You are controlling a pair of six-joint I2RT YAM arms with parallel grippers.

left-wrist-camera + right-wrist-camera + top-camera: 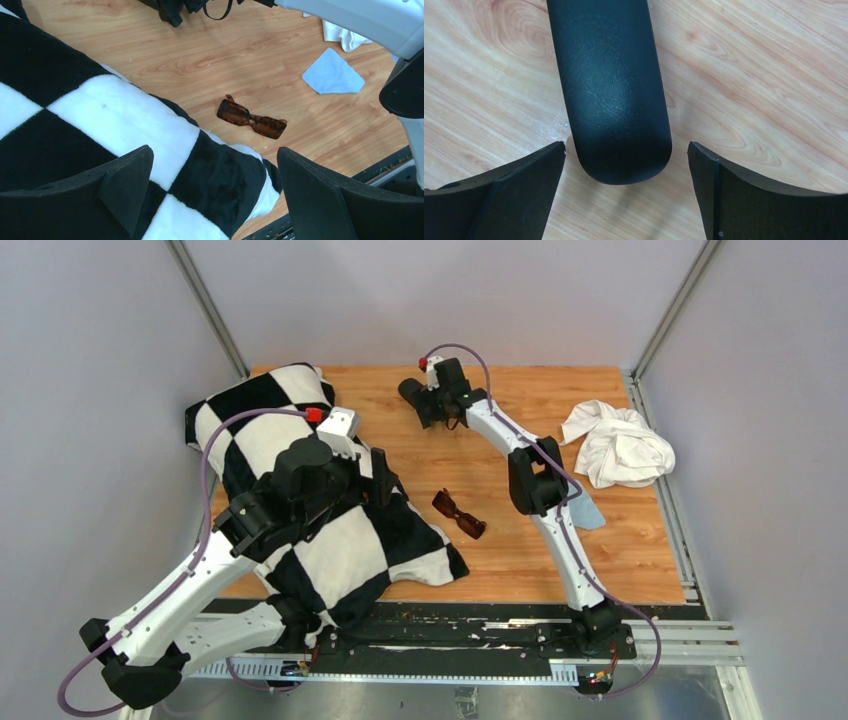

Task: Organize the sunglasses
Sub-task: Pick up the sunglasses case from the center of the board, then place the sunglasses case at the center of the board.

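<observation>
The sunglasses [459, 514], reddish-brown with brown lenses, lie folded on the wooden table near the middle; they also show in the left wrist view [251, 119]. The black oval case [610, 85] lies at the far middle of the table [412, 392]. My right gripper [428, 407] is open just above the case's near end, which sits between its fingers [744, 200] without touching them. My left gripper [383, 480] is open and empty above the checkered cloth, left of the sunglasses, its fingertips [125, 185] wide apart.
A black-and-white checkered blanket [300, 500] covers the table's left side. A crumpled white cloth [616, 443] lies at the far right. A small light blue cloth [332, 77] [592, 512] lies right of the sunglasses, partly under my right arm.
</observation>
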